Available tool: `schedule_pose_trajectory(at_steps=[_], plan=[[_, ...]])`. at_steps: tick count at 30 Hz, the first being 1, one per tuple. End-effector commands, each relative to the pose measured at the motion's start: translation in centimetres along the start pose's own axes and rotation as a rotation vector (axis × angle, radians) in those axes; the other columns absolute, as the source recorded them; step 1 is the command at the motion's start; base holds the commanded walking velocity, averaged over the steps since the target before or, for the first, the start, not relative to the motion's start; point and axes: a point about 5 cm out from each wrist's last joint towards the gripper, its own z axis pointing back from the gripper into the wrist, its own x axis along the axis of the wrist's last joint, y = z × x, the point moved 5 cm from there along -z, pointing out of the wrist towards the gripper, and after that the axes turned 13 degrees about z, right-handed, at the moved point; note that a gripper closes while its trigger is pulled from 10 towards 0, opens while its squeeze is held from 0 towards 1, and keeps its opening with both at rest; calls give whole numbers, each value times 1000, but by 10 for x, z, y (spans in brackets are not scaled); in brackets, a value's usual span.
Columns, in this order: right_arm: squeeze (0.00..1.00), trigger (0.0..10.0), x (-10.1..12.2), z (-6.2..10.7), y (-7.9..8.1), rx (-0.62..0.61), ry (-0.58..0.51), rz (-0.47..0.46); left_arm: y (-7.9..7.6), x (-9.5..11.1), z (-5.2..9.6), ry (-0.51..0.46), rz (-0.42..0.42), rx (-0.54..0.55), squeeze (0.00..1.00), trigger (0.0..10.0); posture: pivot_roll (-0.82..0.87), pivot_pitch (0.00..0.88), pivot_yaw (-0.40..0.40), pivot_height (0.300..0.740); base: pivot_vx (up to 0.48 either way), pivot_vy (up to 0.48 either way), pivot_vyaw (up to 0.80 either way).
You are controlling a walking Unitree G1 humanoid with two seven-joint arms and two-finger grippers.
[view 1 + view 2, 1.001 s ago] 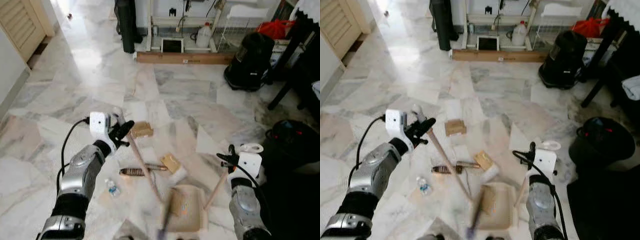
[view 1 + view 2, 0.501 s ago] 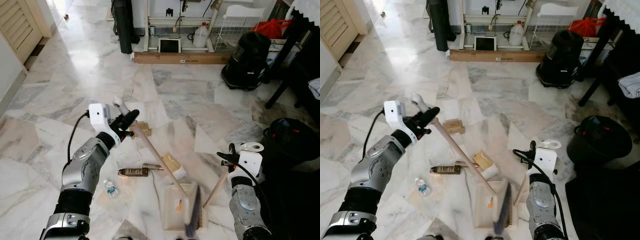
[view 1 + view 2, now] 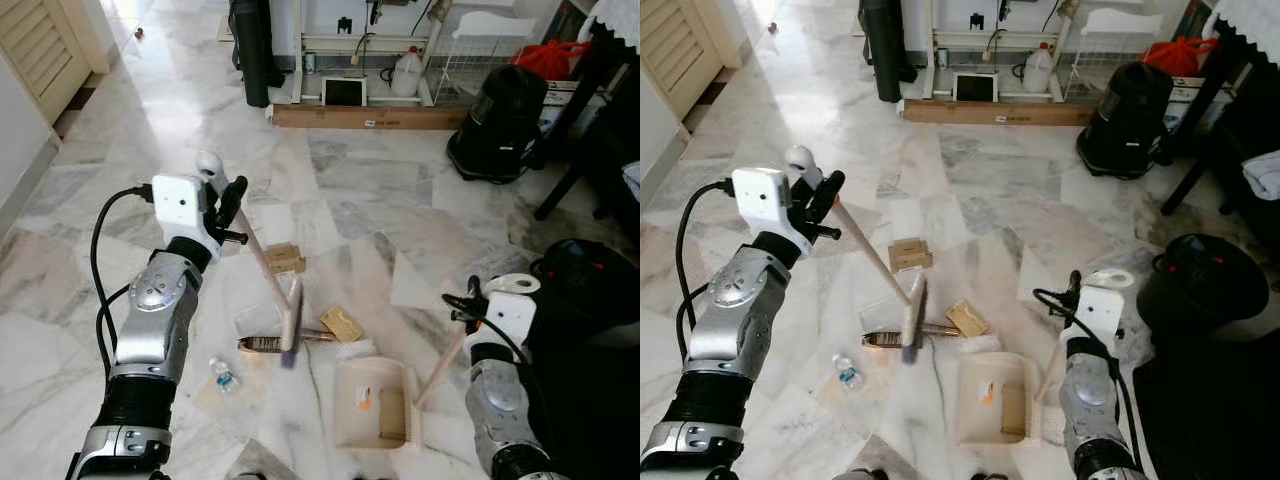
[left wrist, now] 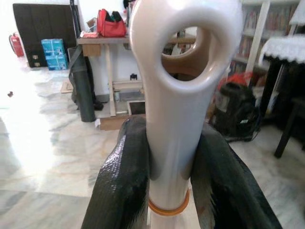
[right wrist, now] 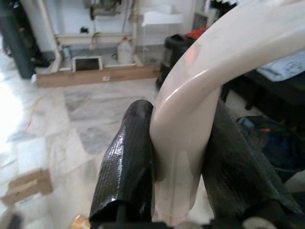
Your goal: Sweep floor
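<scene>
- While clamped high on the broom (image 3: 262,270) by its white handle end, left gripper (image 3: 222,205) tilts the stick down and right so the blurred brush head lands among the litter; fingers (image 4: 121,183) pressed tight on both sides of the handle, no gap.
- With fingers (image 5: 126,167) pinching the dustpan (image 3: 372,403) handle top, right gripper (image 3: 470,305) holds the pan mouth flat on the floor at near right, facing the litter, ready to receive it.
- Placed just left of the pan: broom head, touching or nearly touching a dark brush-like object (image 3: 262,344) and beside a tan box (image 3: 341,324).
- Farther out on the marble floor (image 3: 150,130): a second box (image 3: 283,258) beyond the broom, a clear wrapper (image 3: 256,315), a small bottle (image 3: 225,377) at near left.
- Already inside the pan: a scrap or two, by the look of it.
- Judged step: drawing the litter rightward toward the pan; most of it not yet collected.
- Far right: black vacuum (image 3: 497,120), well apart.
</scene>
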Motion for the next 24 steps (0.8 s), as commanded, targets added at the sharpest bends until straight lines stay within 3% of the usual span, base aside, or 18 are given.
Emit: schedule_pose_trajectory(at_steps=[1, 3, 9, 19, 24], plan=[[0, 10000, 17, -8, -8, -35, -73, -7, -2, 10, -2, -44, -36, -11, 0, 10000, 156, 93, -27, 740, 0, 0, 0], [0, 10000, 33, -12, -11, -62, -128, -63, -6, 8, -3, -64, -44, 5, 0, 10000, 152, 77, -28, 740, 0, 0, 0], [0, 10000, 50, -16, -15, -100, -180, -134, -2, 6, 0, -102, -32, 69, 0, 10000, 141, 73, -29, 740, 0, 0, 0], [0, 10000, 73, -16, -12, -94, -244, -184, -15, -3, -2, -94, -65, 32, 0, 10000, 131, 62, -33, 740, 0, 0, 0], [0, 10000, 77, -14, -10, -89, -256, -182, -13, -12, 3, -90, -87, 46, 0, 10000, 130, 51, -40, 740, 0, 0, 0]])
